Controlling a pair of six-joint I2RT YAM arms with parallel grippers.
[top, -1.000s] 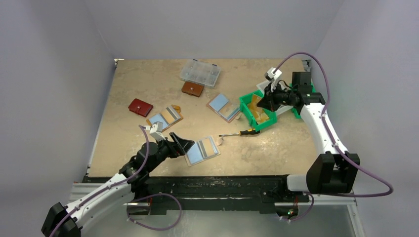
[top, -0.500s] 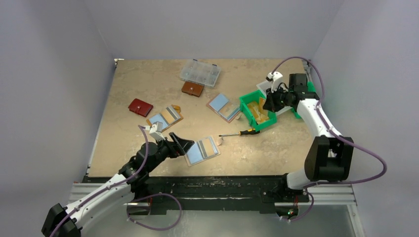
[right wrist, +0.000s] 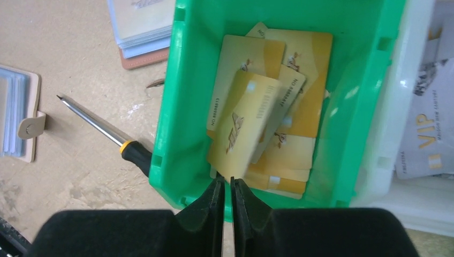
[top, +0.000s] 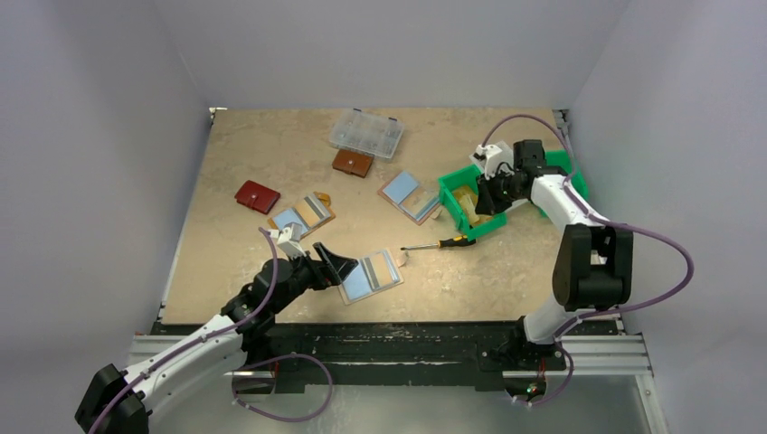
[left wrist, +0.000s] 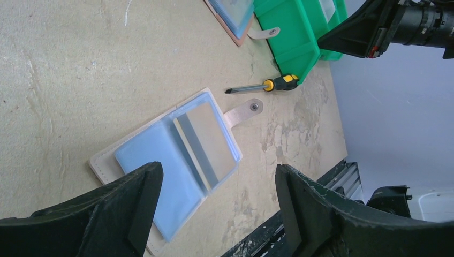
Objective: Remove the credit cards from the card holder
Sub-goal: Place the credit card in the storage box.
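right arm [top: 568, 206] is folding closer over the bin [right wrist: 170, 107] than a second ago, right gripper [right wrist: 226, 181] showing a thin slit at the edge of a gold card [right wrist: 243, 126]; i cannot tell if it is gripping. left gripper [left wrist: 217, 171] is hovering wide open over the holder [left wrist: 176, 155], lying open left of the bin. gold cards [right wrist: 305, 123] are piling in the bin, the holder is still holding a card, and a grey card [right wrist: 428, 139] right of the bin is reading "vip".

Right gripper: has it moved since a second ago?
Yes. The right gripper has shifted closer in over the green bin, which stayed put.
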